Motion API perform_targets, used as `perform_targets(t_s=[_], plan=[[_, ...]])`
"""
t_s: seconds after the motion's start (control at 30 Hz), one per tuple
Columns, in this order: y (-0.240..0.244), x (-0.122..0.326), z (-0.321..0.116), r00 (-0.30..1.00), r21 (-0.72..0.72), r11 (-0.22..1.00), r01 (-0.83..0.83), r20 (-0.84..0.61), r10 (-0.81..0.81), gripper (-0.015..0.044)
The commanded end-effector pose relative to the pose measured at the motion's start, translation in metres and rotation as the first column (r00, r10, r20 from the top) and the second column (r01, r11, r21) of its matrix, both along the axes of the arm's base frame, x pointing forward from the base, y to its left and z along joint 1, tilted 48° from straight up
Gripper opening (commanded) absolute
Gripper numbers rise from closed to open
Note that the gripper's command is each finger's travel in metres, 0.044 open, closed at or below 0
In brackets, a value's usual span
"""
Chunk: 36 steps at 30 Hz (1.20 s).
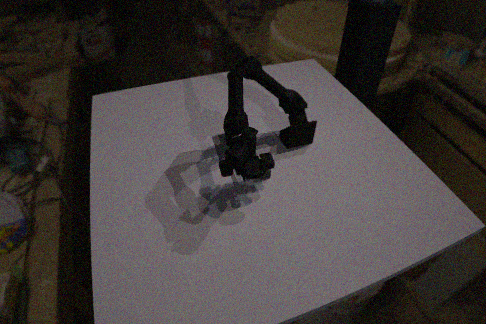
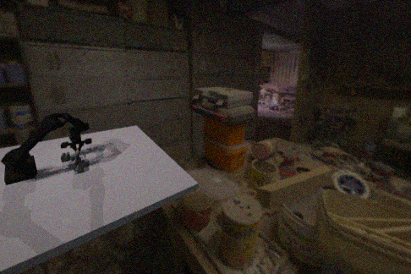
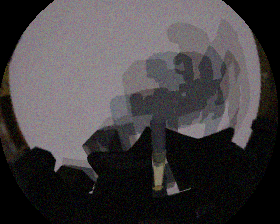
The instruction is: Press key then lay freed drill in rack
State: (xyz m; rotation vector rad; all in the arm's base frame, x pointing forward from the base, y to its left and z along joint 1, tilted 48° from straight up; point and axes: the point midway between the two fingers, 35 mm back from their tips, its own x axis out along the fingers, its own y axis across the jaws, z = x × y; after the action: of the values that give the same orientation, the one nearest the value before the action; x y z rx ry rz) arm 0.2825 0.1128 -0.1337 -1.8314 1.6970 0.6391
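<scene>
My hand [image 1: 243,169] points down over the table [image 1: 325,214], its fingers clenched on something thin: in the wrist view a pale, narrow shaft [image 3: 159,171] stands between my dark fingers, and I take it for the drill, though the light is too poor to be sure. I cannot tell from any view whether its tip touches the table. From the top, my hand is a dark cluster just above the white surface, near the middle of the table's far half, with a grey flat patch [image 1: 222,140] showing on the table right behind it; what that patch is I cannot tell. I cannot make out the key or the rack in this gloom. My forearm rises nearly straight up from the hand to an elbow [image 1: 246,65], and from there the upper arm slopes down to my base [image 1: 298,132], which sits on the table just beside the hand, toward the right in the top view. Several overlapping soft shadows [image 1: 200,199] of my arm fan out across the table toward its near left side. In the exterior view my hand [image 2: 77,164] hangs low over the table with the wrist's cross-shaped part above it. Beyond the table's far right corner stands a tall dark post [image 1: 366,41], and around the table lies a dim, cluttered workshop
</scene>
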Motion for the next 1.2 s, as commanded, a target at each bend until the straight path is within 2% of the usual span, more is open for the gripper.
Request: perform_targets(t_s=[0.0, 1.17], plan=[[0.002, 0.0, 0.002, 1.0, 0.003, 1.0, 0.0, 0.002, 0.0, 0.0], [0.011, -0.002, 0.014, 1.0, 0.003, 1.0, 0.0, 0.002, 0.0, 0.0]])
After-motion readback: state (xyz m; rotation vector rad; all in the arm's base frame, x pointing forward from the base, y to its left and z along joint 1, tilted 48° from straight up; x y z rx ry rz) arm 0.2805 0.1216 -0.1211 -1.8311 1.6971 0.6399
